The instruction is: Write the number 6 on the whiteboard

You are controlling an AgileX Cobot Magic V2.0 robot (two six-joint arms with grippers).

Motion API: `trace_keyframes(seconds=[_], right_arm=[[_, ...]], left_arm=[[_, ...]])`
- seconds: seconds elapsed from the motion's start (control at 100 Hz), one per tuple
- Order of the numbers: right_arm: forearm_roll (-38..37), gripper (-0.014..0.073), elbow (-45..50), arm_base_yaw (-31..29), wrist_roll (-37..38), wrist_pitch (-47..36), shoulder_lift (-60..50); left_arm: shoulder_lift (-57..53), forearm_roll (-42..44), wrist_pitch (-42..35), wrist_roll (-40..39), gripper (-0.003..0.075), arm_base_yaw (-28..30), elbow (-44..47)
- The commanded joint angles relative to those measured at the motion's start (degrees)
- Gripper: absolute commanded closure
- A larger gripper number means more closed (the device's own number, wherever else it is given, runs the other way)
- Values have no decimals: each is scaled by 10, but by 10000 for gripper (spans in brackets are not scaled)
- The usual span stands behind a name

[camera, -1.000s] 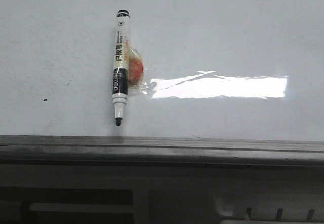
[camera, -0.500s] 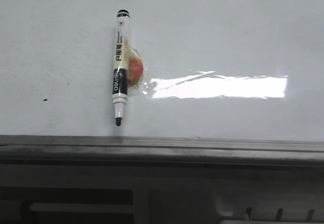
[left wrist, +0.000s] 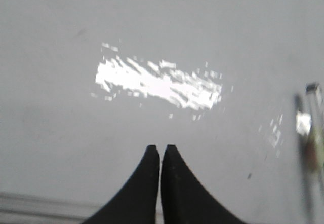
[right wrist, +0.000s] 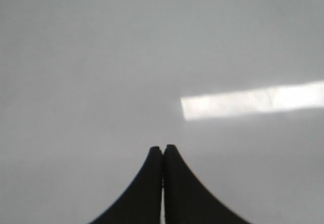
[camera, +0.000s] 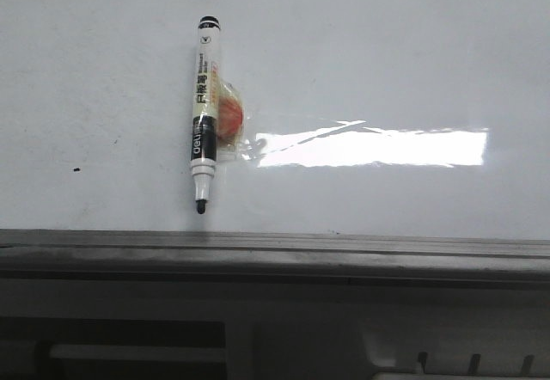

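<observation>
Whiteboard (camera: 387, 53) lying flat in front view, no 6 written yet; marker (camera: 204, 113) resting on it, long axis running away from the robot, uncapped tip pointing back toward the grey frame (camera: 275, 247).
Left wrist: left gripper (left wrist: 161, 153) hovering with fingers pressed together, empty, marker blurred off to one side, probably nearer this arm.
Right wrist: right gripper (right wrist: 162, 153) likewise closed, holding nothing, showing only bare board.

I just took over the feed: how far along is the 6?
Nothing is written yet: the whiteboard shows only a small black speck. The marker lies uncapped on it, ungrasped. The left gripper and right gripper are shut and empty. Left: pick up the marker and draw the digit.
</observation>
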Motion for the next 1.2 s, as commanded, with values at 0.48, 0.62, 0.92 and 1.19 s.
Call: trace_keyframes(seconds=[0.48,0.62,0.92,1.19], right_arm=[[211,657,-97,1,-2,37,-7],[156,657,-184,1,-14,189,29],[158,408,-259,1,-43,240,139],[158,272,-265,1,-43,252,159]], left_arm=[[15,-120,77,5,739,0,-75],[96,-31,168,63,723,0,-157],[335,-154,290,256,206,-3,-273],[485,-452,226,501,311,-82,-286]])
